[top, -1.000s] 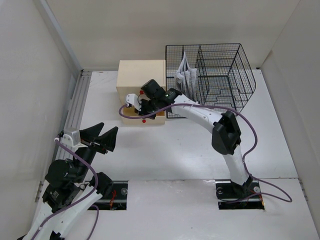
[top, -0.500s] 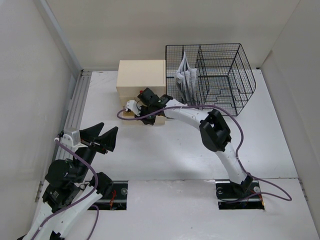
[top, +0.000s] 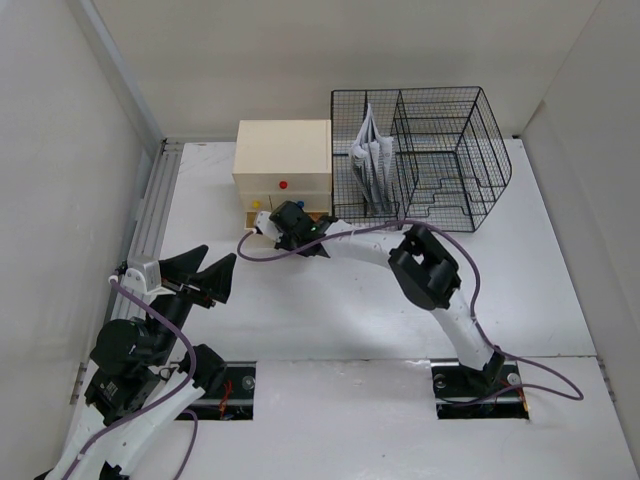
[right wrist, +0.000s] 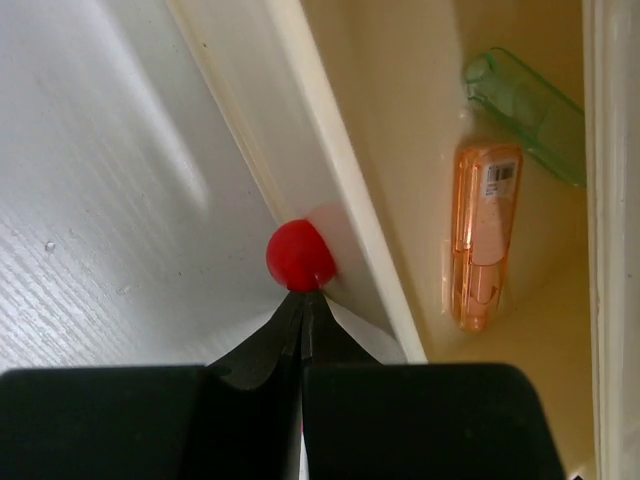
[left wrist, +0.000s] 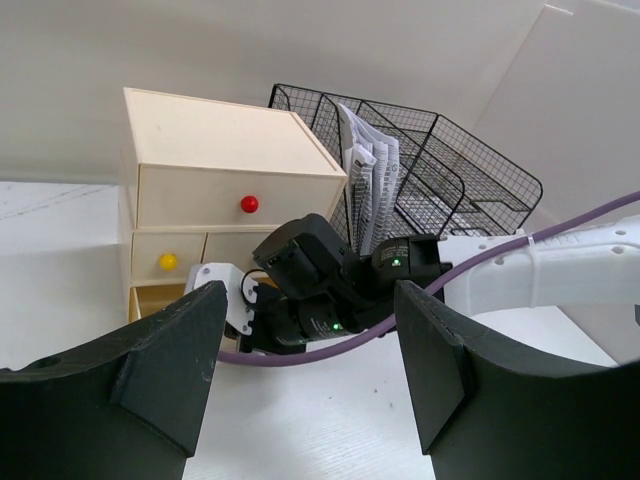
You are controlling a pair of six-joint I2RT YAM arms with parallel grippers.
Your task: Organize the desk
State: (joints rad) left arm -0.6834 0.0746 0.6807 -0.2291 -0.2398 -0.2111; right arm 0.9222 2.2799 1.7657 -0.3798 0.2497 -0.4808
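Right tool (right wrist: 303, 294), pinched shut at the drawer (right wrist: 400, 150)'s red knob (right wrist: 299, 255), might slip off; left tool (top: 206, 271) hangs open.

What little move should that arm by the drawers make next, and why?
Probably push the round red knob inward to slide the open cream drawer shut: the right hand is shut, tips on it, and an orange plastic case already lies inside.

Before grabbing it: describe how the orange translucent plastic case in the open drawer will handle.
The orange translucent plastic case looks rigid and probably light. Its glossy shell may slip. Lying flat in the cream drawer, it seems unlikely to roll.
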